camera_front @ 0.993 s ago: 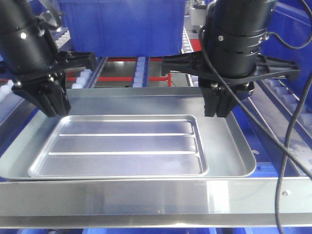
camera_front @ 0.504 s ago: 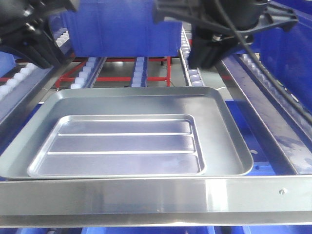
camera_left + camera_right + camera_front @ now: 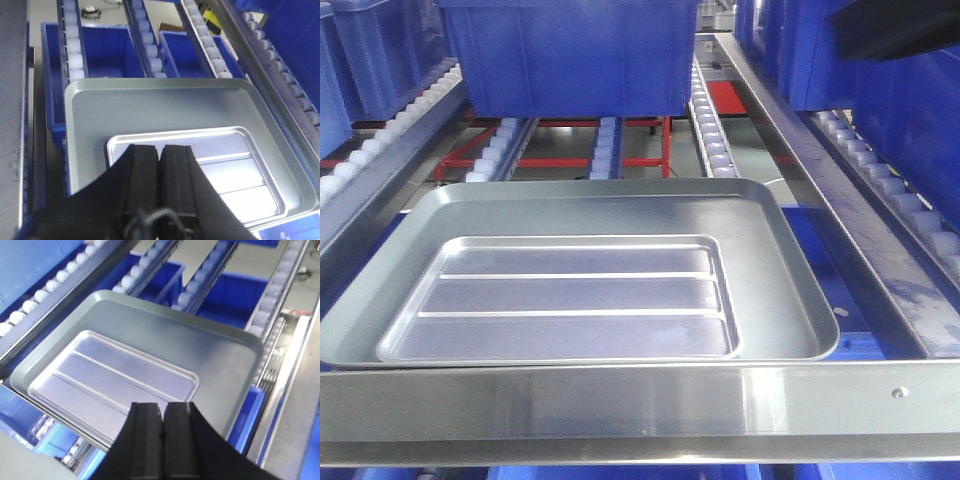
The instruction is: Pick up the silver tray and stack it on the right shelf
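Observation:
The silver tray [image 3: 580, 290] lies flat on the right shelf, its near rim against the flat steel front bar [image 3: 620, 400] and its far side on lanes of pale rollers [image 3: 705, 110]. Nothing touches it. My left gripper [image 3: 161, 147] hangs shut and empty, well above the tray [image 3: 165, 110]. My right gripper [image 3: 162, 406] is also shut and empty, high over the tray's [image 3: 150, 345] near side. In the front view neither gripper shows; only a black arm part [image 3: 895, 25] sits in the top right corner.
A deep blue bin [image 3: 570, 55] stands on the rollers just behind the tray. More blue bins [image 3: 910, 110] line the right side. Blue bins [image 3: 107, 50] sit on the level below. A steel rail [image 3: 840, 230] runs along the tray's right edge.
Both arms have lifted up and away from the tray, leaving the front view almost entirely. The tray has stayed where it lay.

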You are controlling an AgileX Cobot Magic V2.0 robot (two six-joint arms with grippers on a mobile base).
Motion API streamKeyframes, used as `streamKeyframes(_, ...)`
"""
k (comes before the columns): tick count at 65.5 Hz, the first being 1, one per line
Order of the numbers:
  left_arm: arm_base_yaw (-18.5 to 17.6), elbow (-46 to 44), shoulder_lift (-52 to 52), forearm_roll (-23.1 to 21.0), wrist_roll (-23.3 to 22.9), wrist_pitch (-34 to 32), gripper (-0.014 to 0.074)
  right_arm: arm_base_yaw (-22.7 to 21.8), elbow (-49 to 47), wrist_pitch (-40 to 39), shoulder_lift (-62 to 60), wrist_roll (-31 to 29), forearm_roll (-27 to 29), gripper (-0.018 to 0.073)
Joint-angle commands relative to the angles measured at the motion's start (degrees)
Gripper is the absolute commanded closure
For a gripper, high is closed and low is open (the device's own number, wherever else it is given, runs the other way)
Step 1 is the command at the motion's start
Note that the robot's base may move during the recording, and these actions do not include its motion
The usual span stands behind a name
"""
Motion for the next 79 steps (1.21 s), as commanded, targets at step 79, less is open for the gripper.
streamKeyframes(79, -0.4, 2.3, -21.2, 0.7, 0.2, -1.9, 0.0689, -6.4, 10.8, 2.0, -30.2, -5.6, 0.2, 0.051)
